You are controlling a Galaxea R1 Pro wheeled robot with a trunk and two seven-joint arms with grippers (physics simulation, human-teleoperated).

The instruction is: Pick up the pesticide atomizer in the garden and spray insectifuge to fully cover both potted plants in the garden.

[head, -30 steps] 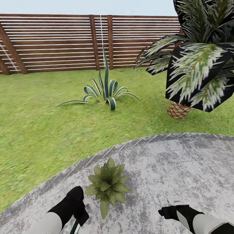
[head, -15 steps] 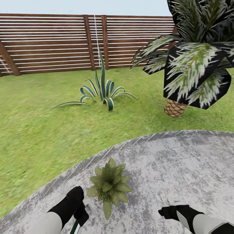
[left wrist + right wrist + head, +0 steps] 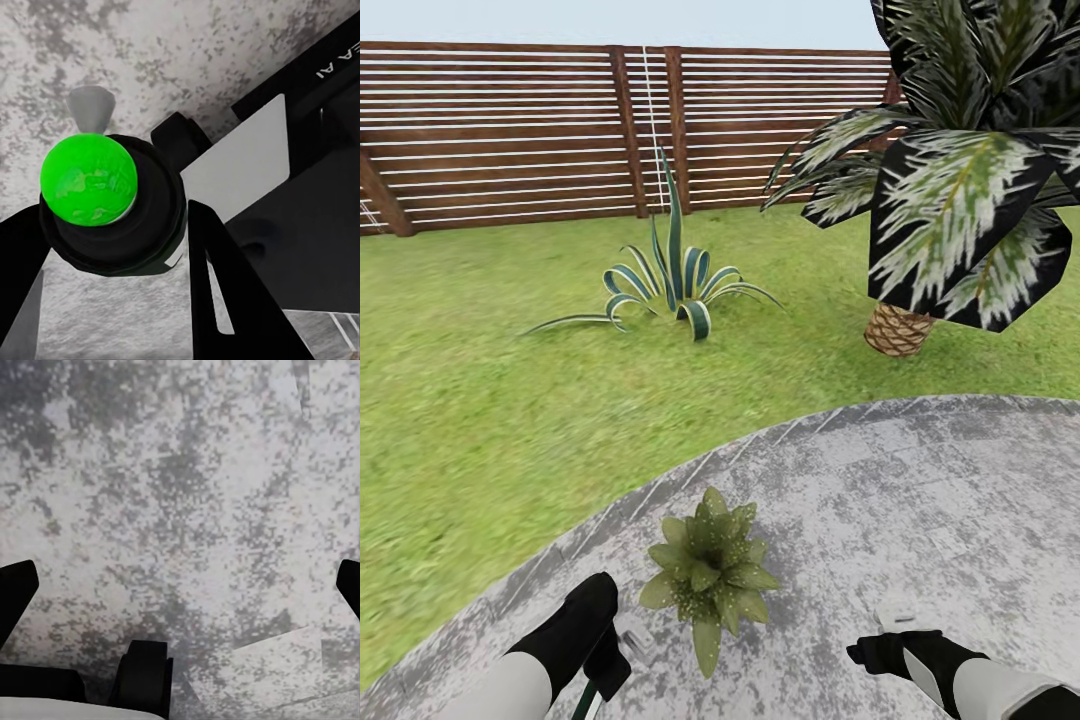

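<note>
Left gripper clamps the pesticide atomizer low-left beside the potted plant; right gripper spread over bare paving.

The only lettering that can be read is in the left wrist view: pale capitals "EA AI", the start of the first word cut off by the picture's edge, printed on the black housing of the left arm. The fragment is too short to say what word it belongs to. Nothing else carries readable text, numbers or signs.
</note>
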